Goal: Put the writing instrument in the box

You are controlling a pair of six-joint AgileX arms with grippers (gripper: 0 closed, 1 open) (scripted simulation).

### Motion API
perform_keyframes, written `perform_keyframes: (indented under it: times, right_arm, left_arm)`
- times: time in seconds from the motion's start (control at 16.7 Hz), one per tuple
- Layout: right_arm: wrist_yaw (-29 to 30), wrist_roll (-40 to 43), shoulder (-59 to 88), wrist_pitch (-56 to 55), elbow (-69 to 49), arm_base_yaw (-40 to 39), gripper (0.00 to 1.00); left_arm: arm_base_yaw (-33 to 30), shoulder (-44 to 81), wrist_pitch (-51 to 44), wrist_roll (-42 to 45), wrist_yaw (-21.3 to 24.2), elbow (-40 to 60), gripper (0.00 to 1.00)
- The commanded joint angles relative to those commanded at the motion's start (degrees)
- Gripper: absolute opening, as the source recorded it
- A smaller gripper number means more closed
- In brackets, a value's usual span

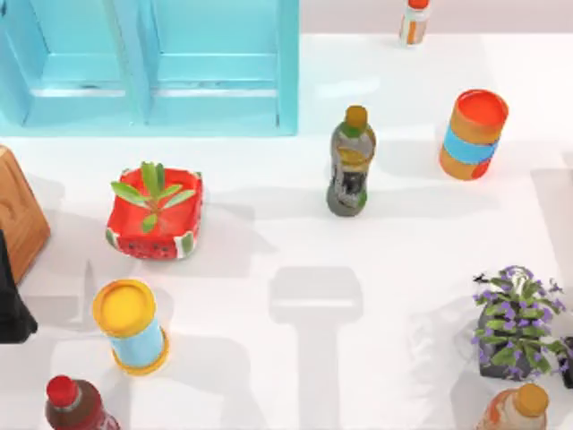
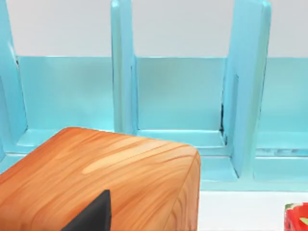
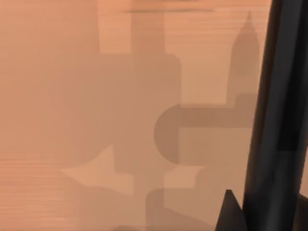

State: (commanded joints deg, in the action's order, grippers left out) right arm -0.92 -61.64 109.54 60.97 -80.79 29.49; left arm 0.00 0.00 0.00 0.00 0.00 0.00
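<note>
— Top view first: how does the arm sit?

— The left arm point(image 1: 11, 300) is a dark shape at the table's 9 o'clock edge, just beside the wooden block point(image 1: 18, 219). The teal box point(image 1: 215, 107) lies at 11 o'clock, with its compartments open to the camera. A bottle point(image 1: 350, 161) stands near the centre, and a watermelon planter point(image 1: 154, 215) is at its 9 o'clock.

— And the left wrist view?

— A dark wedge of the left gripper point(image 2: 91, 216) lies over the wooden block, facing the box's compartments. I cannot tell whether it is open or closed, or whether it holds anything.

— The right wrist view?

— There is a tan surface crossed by shadows. A slim black shaft stands nearly upright against it. I take it for the marker pen point(image 3: 274, 120), though I cannot be sure. A small dark point of the right gripper point(image 3: 231, 214) sits just beside it. I cannot tell whether that gripper grasps it or how wide it stands.
</note>
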Motion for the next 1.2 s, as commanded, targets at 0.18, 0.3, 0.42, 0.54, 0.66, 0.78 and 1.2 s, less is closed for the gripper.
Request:
perform_keyframes:
  times: [0.18, 0.3, 0.42, 0.54, 0.66, 0.78, 1.2]
  right_arm:
    - [0.0, -0.1, 0.0, -0.2, 0.2, 0.0, 0.0]
    - [0.0, -0.1, 0.0, -0.2, 0.2, 0.0, 0.08]
    - [0.0, -0.1, 0.0, -0.2, 0.2, 0.0, 0.23]
    - [0.0, -0.1, 0.0, -0.2, 0.2, 0.0, 0.38]
    - [0.0, -0.1, 0.0, -0.2, 0.2, 0.0, 0.53]
    - [0.0, -0.1, 0.0, -0.2, 0.2, 0.0, 0.68]
    - [0.0, -0.1, 0.0, -0.2, 0.2, 0.0, 1.0]
  left_arm:
    - [0.0, 0.0, 0.0, 0.0, 0.0, 0.0, 1.0]
    - [0.0, 0.0, 0.0, 0.0, 0.0, 0.0, 1.0]
    - [0.0, 0.0, 0.0, 0.0, 0.0, 0.0, 1.0]
    - [0.0, 0.0, 0.0, 0.0, 0.0, 0.0, 1.0]
    - [0.0, 0.0, 0.0, 0.0, 0.0, 0.0, 1.0]
    - [0.0, 0.0, 0.0, 0.0, 0.0, 0.0, 1.0]
    - [0.0, 0.0, 0.0, 0.0, 0.0, 0.0, 1.0]
